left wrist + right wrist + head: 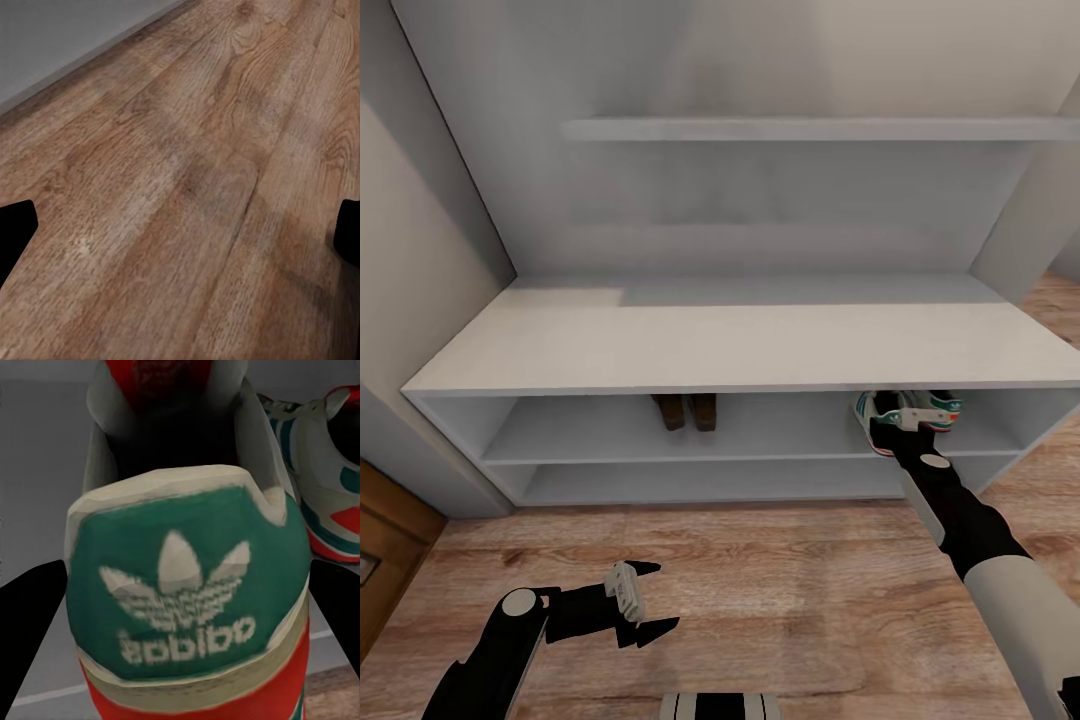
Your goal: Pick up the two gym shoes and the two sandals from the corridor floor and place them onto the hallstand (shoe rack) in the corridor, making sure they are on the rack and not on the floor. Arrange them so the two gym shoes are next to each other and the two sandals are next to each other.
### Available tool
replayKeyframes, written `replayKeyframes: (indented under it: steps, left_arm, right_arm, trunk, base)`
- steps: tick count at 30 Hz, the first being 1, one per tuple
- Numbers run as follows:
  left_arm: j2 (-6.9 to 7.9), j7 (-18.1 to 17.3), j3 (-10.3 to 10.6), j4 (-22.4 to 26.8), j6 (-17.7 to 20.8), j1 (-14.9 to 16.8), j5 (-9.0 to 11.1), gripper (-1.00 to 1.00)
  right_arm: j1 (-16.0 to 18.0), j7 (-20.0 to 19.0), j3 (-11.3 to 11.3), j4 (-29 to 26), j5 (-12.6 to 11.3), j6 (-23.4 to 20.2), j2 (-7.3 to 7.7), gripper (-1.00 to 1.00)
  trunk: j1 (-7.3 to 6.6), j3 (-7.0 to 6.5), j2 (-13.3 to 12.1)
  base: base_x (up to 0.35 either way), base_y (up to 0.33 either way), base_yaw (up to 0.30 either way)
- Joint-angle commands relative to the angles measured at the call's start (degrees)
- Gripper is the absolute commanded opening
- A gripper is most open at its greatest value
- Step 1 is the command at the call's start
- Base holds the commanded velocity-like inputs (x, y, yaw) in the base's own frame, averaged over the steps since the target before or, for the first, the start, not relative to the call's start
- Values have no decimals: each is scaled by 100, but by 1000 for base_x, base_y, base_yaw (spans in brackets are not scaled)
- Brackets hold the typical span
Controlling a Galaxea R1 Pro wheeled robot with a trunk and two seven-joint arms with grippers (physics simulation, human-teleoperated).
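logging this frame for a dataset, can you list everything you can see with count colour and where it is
white lace-up gym shoes with green stripes and red-orange patches: two, side by side at the right end of the rack's upper shelf; the nearer one's green heel tab sits between the right gripper's fingers
dark brown leather sandals: two, together, upper shelf, left of centre
low wide light-grey shoe rack: one, against the wall, flat top bare
thin grey floating wall shelf: one, above the rack
light brown wood-plank floor: in front of the rack
brown wooden panel: one, far left edge
left gripper: black, open, above the floor
right gripper: black, at the nearer gym shoe's heel, grip unclear
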State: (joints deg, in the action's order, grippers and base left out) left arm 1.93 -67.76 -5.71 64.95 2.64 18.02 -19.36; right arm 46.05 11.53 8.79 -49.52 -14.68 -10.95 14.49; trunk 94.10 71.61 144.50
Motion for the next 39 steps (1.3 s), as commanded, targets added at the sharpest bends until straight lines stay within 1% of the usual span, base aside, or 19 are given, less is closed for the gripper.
replayKeyframes:
  steps: [1,12,24,27,33,39]
  left_arm:
    - [0,0,0,0,0,0,0,100]
    - [0,0,0,0,0,0,0,100]
    - [0,-6,0,0,0,0,0,100]
    - [0,-7,0,0,0,0,-1,100]
    - [0,-8,0,0,0,0,-1,100]
    - [0,-9,0,1,0,0,-2,100]
  right_arm:
    - [0,-2,0,2,0,6,-7,-100]
    - [1,-2,0,13,6,27,-58,-100]
    - [5,-2,0,78,9,100,-77,-100]
    - [15,-2,3,184,7,165,-99,-100]
    - [85,-2,13,493,19,412,-213,-100]
    - [118,-2,16,639,29,577,-257,-100]
  trunk:
    - [0,0,0]
    - [0,0,0]
    - [0,0,0]
    - [0,0,0]
    - [0,0,0]
    - [0,0,0]
  base:
    - [0,0,0]
    - [0,0,0]
    - [0,0,0]
    - [0,0,0]
    - [0,0,0]
    - [0,0,0]
